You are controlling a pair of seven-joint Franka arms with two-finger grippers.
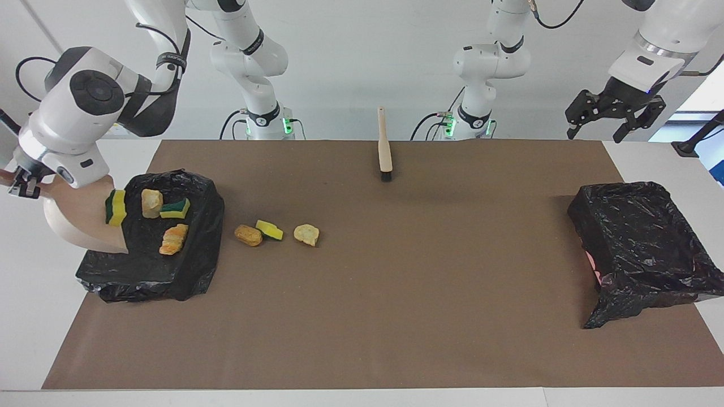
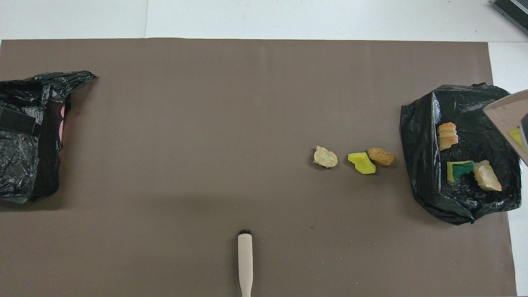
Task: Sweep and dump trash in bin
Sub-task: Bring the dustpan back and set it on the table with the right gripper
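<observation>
My right gripper (image 1: 22,186) is shut on the handle of the beige dustpan (image 1: 76,223), which is tilted over the edge of a black-bagged bin (image 1: 186,271) at the right arm's end. A yellow-green sponge scrap (image 1: 116,207) clings at the pan's lip. In the bin lie a tan chunk (image 1: 151,202), a green-yellow sponge (image 1: 175,208) and an orange chunk (image 1: 173,238). On the mat beside the bin are a brown chunk (image 1: 249,235), a yellow sponge (image 1: 270,229) and a pale chunk (image 1: 306,234). My left gripper (image 1: 613,121) hangs open, high at the left arm's end.
The beige hand brush (image 1: 385,148) with black bristles lies at the mat's edge nearest the robots, midway along the table. A second black-bagged bin (image 1: 645,249) stands at the left arm's end. In the overhead view only a corner of the dustpan (image 2: 505,113) shows.
</observation>
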